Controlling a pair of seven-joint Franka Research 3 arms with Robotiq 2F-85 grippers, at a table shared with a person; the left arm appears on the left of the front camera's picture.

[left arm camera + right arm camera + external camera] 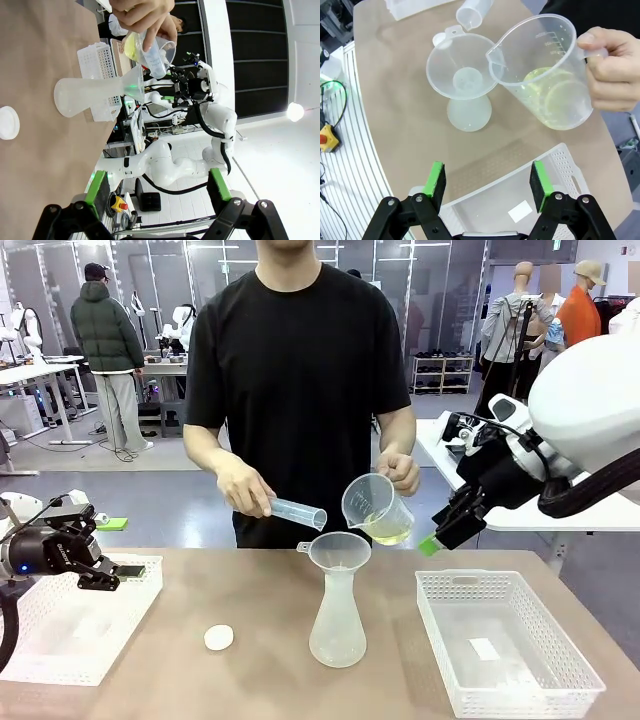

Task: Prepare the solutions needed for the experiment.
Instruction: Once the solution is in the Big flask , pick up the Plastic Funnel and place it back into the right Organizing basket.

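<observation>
Brown tabletop (250, 610) lies bare between two white mesh baskets, one at the left edge (50, 635) and one at the right edge (450, 585), so the open room is in the middle and along the near side. A translucent conical flask (337, 625) stands upright there with a funnel (338, 548) seated in its neck. A small white round cap (219, 637) lies flat near the flask, on the side toward the left basket. The left gripper (128, 575) is held well up in the air by the inner far corner of the left basket, pointing toward the table's middle, its fingers spread wide with nothing between them. The right gripper (438, 535) is raised in the air above the far corner of the right basket, just beside the beaker but apart from it, angled down at the funnel, its green pads also wide apart and empty. At the far edge the person's one hand (400, 472) tilts a clear measuring beaker (375, 505) by its handle, spout over the funnel's rim. The solutions (388, 533), a shallow pale yellow-green layer, pool in the beaker's lowered side. The other hand (240, 485) holds a small clear cylinder (297, 511) tipped almost level, its mouth just above the funnel. A small white slip (485, 648) lies on the right basket's floor.
</observation>
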